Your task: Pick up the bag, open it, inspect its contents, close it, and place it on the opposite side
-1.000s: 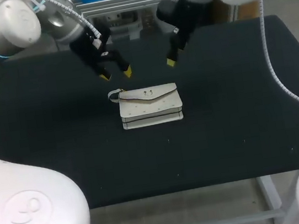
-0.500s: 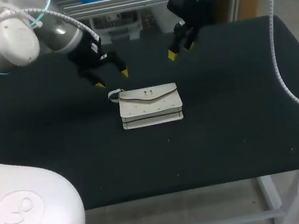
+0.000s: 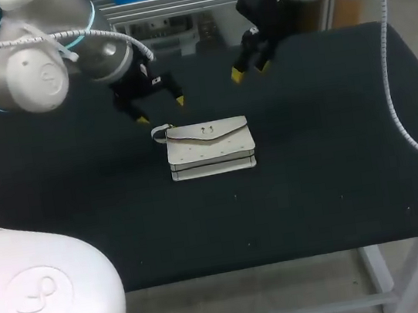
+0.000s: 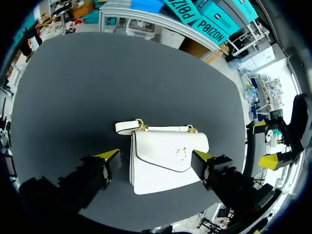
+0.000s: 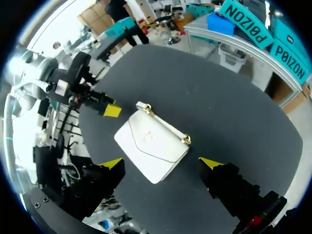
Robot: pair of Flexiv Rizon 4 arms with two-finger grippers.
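Note:
A white flap bag [image 3: 210, 148] lies flat in the middle of the black table, flap closed, with a short strap [image 3: 160, 133] at its left end. My left gripper [image 3: 160, 109] hovers open just behind that left end, above the strap. My right gripper [image 3: 248, 71] hangs open further back, behind the bag's right end and higher up. In the left wrist view the bag [image 4: 165, 158] lies under the open left gripper [image 4: 156, 156], with the right gripper [image 4: 265, 143] off to the side. In the right wrist view the bag [image 5: 152, 144] lies below the open right gripper [image 5: 161, 163].
The black tabletop [image 3: 335, 170] stretches wide to both sides of the bag and toward the front edge. A white cable [image 3: 387, 92] hangs from my right arm over the table's right part.
My right gripper has stayed at about the same height and place. My left gripper has shifted slightly left and lower, turning near the strap. The bag has not moved.

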